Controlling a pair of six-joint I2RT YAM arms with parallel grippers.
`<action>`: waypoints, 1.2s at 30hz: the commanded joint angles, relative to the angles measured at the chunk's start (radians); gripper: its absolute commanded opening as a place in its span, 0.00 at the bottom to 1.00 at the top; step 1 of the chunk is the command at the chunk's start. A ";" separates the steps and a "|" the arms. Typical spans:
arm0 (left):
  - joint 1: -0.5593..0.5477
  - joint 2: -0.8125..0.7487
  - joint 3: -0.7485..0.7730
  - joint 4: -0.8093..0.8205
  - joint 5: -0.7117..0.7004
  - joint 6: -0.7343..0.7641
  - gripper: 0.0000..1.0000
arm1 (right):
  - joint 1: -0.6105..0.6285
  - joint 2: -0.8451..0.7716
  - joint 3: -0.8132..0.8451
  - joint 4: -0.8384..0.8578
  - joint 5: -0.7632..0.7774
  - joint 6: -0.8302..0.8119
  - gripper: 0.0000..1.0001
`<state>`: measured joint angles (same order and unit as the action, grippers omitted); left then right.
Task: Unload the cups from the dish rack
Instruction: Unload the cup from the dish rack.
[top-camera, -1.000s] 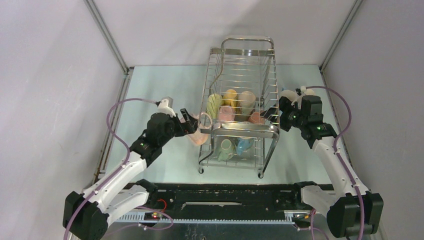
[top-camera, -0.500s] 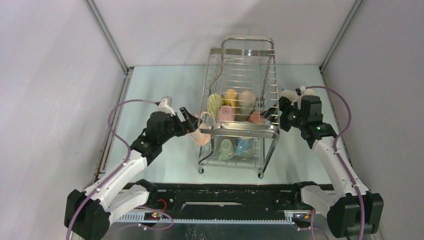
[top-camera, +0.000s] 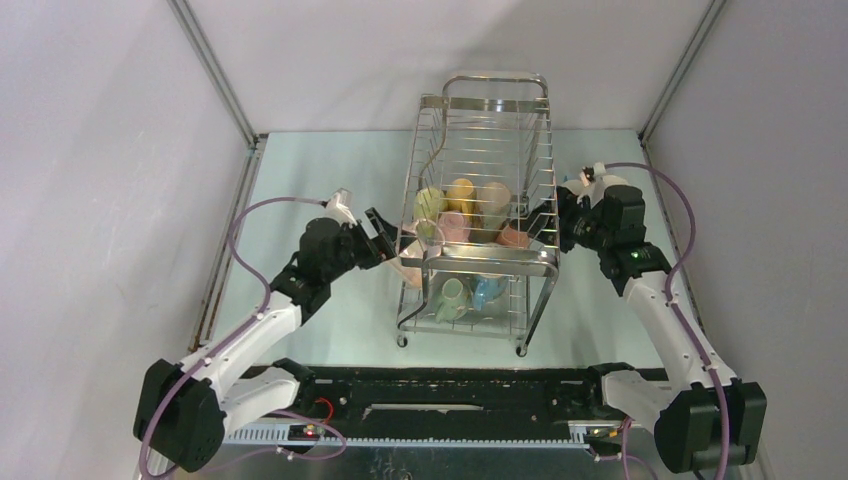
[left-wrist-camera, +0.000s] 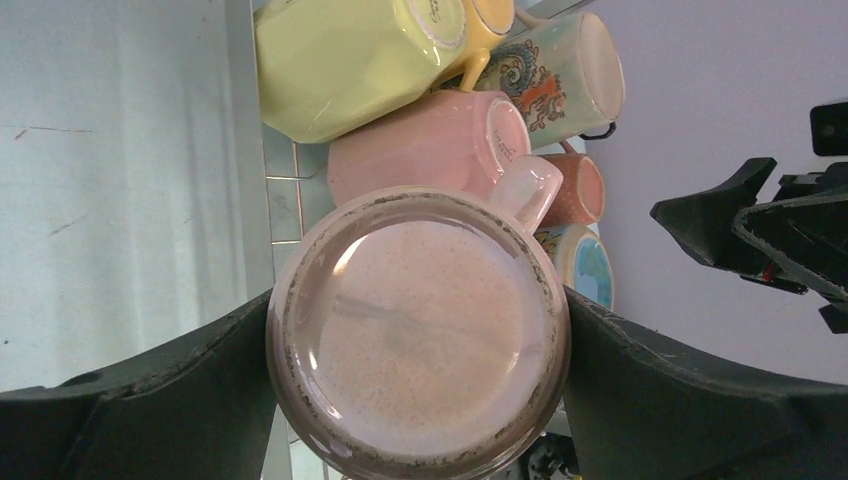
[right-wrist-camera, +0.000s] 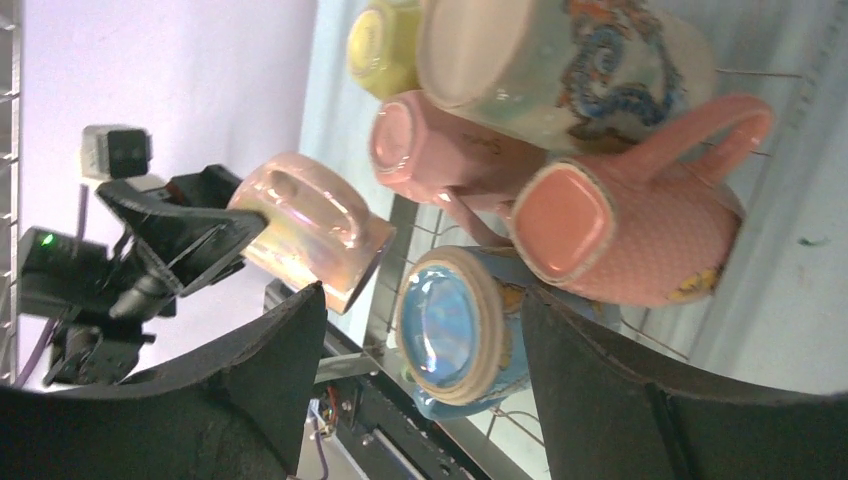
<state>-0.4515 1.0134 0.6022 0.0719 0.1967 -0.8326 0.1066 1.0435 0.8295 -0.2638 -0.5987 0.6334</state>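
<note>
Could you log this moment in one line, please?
left gripper: holds pearly cup beside rack | right gripper: open, at rack | other cups: most racked, some on table

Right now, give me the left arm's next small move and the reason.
Probably swing the left gripper further right, bringing the glossy pink mug closer to the dish rack. The gripper's fingers press both sides of the mug, so it looks secured. It hangs close beside the rack's left side.

Pale green tabletop (top-camera: 330, 180) between grey walls (top-camera: 100, 150), black rail (top-camera: 450, 385) along near edge.
</note>
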 joint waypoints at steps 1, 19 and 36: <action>-0.004 -0.010 0.086 0.175 0.055 -0.062 0.00 | 0.011 0.012 0.016 0.134 -0.122 -0.014 0.78; -0.007 0.025 0.116 0.267 0.161 -0.167 0.00 | 0.100 0.099 0.009 0.254 -0.228 -0.046 0.73; 0.002 0.011 0.111 0.257 0.158 -0.224 0.00 | 0.067 0.066 -0.049 0.320 -0.228 0.005 0.72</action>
<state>-0.4541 1.0798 0.6327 0.2276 0.3687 -1.0065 0.1993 1.1603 0.7952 0.0250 -0.8120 0.6201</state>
